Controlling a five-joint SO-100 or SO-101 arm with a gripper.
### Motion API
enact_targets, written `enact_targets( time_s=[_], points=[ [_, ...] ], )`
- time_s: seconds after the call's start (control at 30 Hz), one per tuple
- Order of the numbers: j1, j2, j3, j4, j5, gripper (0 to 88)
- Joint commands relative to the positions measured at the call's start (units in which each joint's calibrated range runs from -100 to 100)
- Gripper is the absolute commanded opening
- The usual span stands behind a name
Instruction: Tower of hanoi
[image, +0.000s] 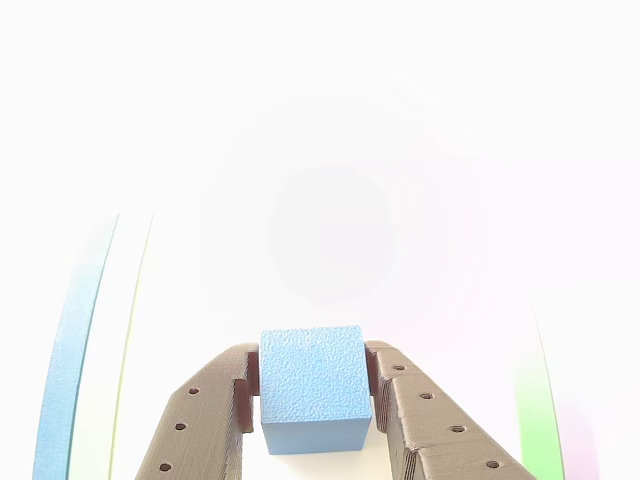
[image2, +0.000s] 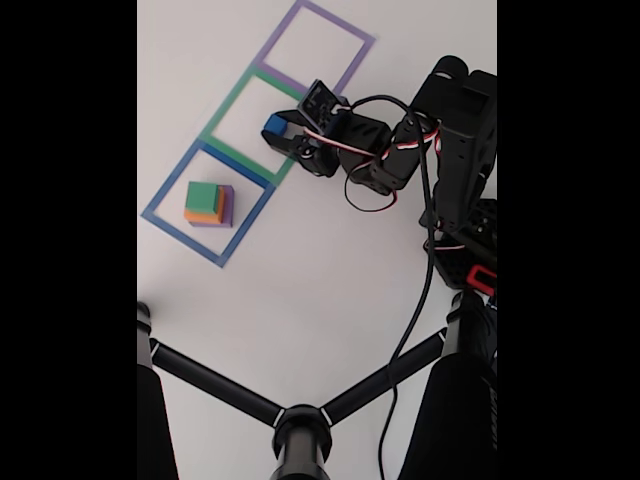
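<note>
1. 2 fingers of the gripper (image: 315, 400) are clamped on the blue cube (image: 314, 388), which sits between them over the green square (image2: 243, 119).
2. Best to keep the squeeze firm and lower it level inside that outline.
3. Glare whitens the table ahead of the fingers; the stack (image2: 208, 203) beyond the gripper shows green, orange and purple, edges blurred.

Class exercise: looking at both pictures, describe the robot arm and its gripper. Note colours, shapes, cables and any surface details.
In the other view, the gripper has two brown fingers with a layered, printed texture and rows of small round holes along their tops. In the fixed view the arm is black and made of blocky segments, with thin red and white wires and a black cable trailing down across the table.
</note>
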Motion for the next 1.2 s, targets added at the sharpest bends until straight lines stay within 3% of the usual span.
enact_targets(
  time_s=[0.0, 0.23, 0.53, 0.83, 1.0, 1.17],
  points=[
    [-0.73, -3.23, -0.59, -0.25, 0.59, 5.1],
    [-1.11, -19.22, -1.23, 17.49, 0.59, 4.8],
    [-2.07, -47.16, -15.41, 67.77, 0.59, 4.4],
    [-5.23, -50.23, -51.68, 111.58, 0.59, 4.2],
    [-8.68, -48.13, -68.41, 127.53, 0.59, 4.1],
    [-13.09, -47.16, -76.86, 134.73, 0.59, 4.1]
  ],
)
